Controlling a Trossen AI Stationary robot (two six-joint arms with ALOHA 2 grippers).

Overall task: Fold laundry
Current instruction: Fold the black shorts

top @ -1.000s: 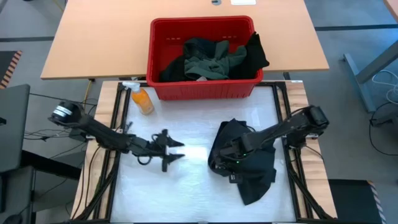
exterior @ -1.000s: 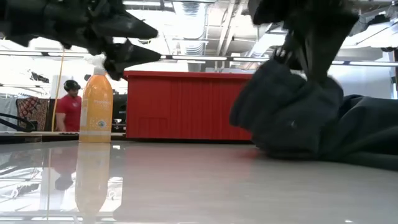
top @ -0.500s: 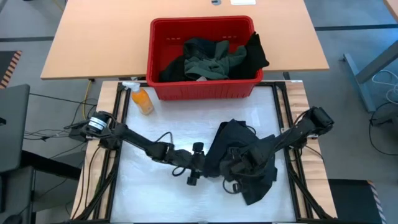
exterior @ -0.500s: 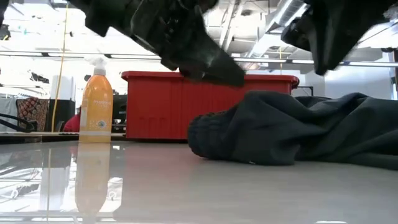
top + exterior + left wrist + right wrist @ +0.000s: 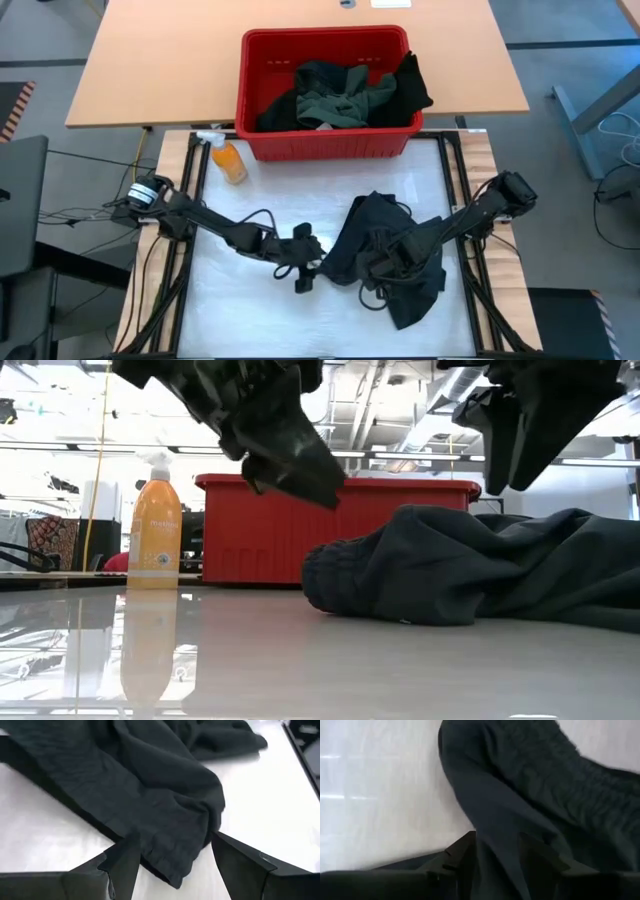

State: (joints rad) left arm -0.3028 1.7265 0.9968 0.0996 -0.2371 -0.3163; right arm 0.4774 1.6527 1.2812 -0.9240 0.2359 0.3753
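My two arms are dark, jointed and slim, black from base to tip. The left arm (image 5: 215, 228), at the frame's lower left, carries a round silver-grey cap at its base and loose black cables looping along it. The right arm (image 5: 470, 215), at lower right, is all black. My fingers (image 5: 120, 865) are matte black, angular wedges with flat faces.
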